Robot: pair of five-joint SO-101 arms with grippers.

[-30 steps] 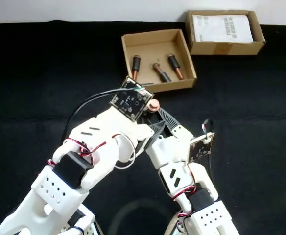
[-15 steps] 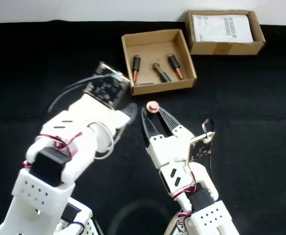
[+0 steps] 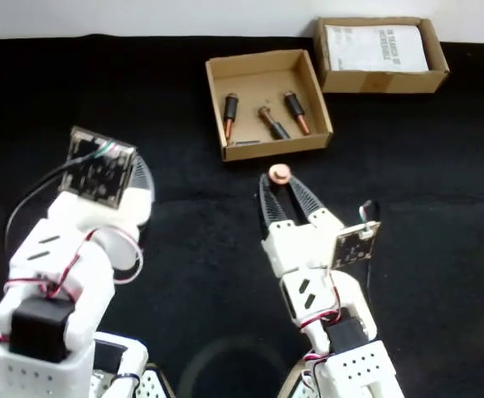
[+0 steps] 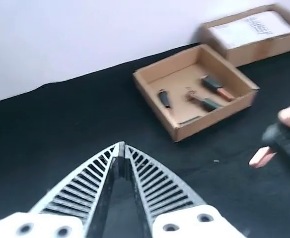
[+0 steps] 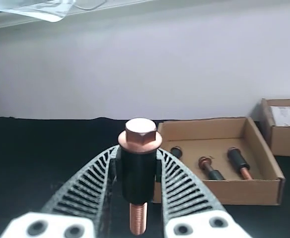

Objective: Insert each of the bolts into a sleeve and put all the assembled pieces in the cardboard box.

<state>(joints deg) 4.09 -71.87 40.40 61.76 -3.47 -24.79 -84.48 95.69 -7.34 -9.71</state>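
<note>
The left pincer (image 4: 121,147) has its ribbed, pale fingers pressed together on nothing, well apart from the cardboard box (image 3: 275,148); from above it lies mostly under its own circuit board (image 3: 99,168). The right pincer (image 5: 137,158) pinches a black sleeve (image 5: 136,176) with a copper bolt (image 5: 139,136) through it, held upright just in front of the box; the hexagonal flanged head stands above the sleeve, the threaded end shows below, and the shank between is hidden. From above only the bolt's round head can be made out between the dark fingertips. In the left wrist view that pincer is blurred and cut off at the edge. The surface (image 3: 433,207) is matte black cloth; a plain white wall (image 5: 184,64) stands behind. Three assembled pieces (image 3: 273,122) lie apart on the box's floor. A second box (image 3: 379,80), shallow and brown, sits beside it holding a printed sheet (image 3: 375,46).
</note>
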